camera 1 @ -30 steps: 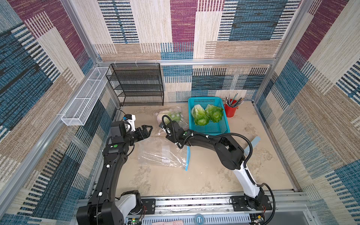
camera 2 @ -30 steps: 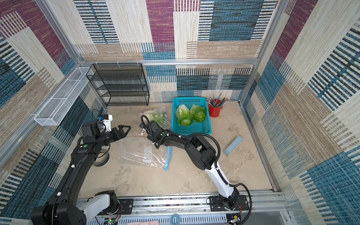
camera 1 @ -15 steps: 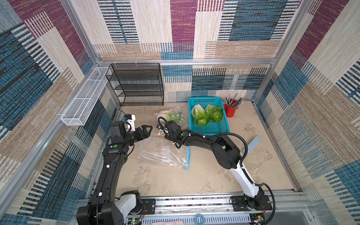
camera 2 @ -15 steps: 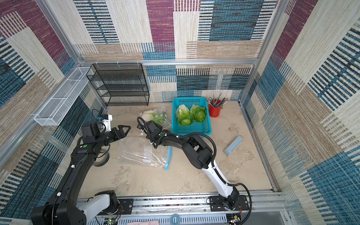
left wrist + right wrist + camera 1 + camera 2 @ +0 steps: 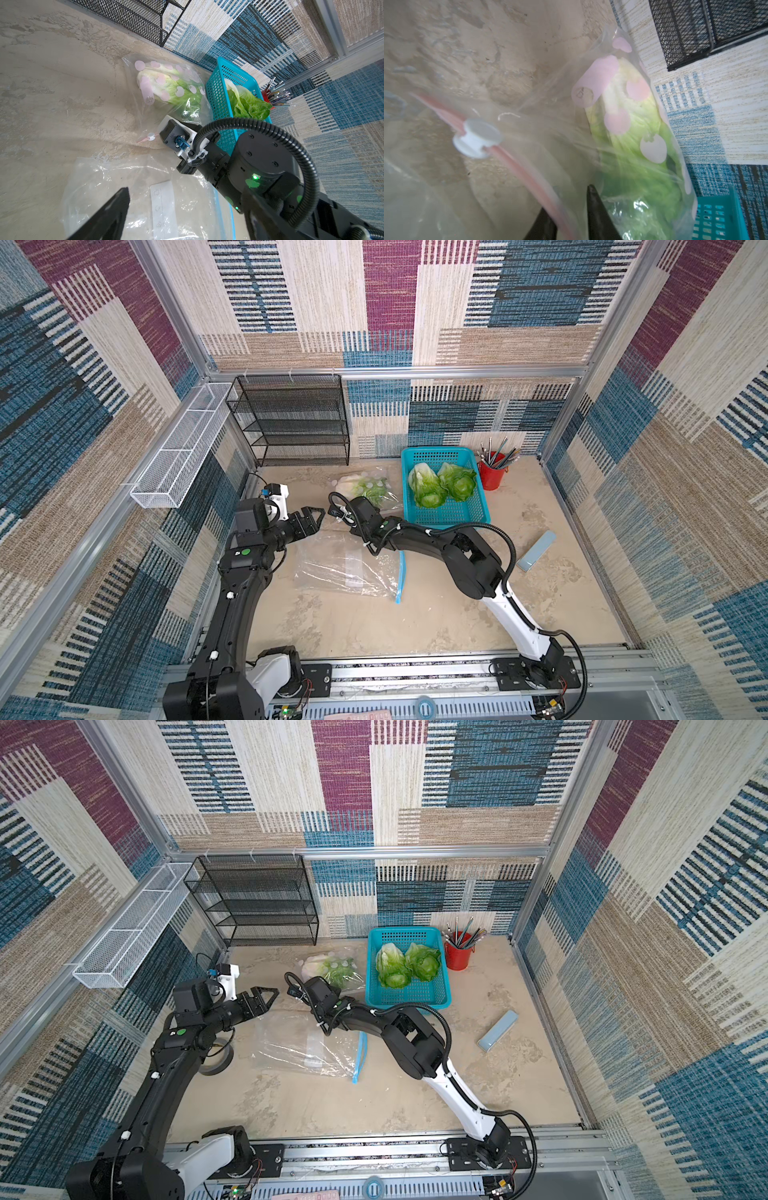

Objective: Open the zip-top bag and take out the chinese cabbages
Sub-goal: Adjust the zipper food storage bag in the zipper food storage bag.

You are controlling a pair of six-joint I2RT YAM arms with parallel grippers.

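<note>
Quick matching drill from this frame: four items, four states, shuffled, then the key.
Items
1. pink-dotted bag
2. blue-zip bag
3. teal basket
4. left gripper

States
A. two cabbages inside
B. empty, lying flat
C. open, holding nothing
D. one cabbage inside

Pairs: 1-D, 2-B, 3-A, 4-C
</note>
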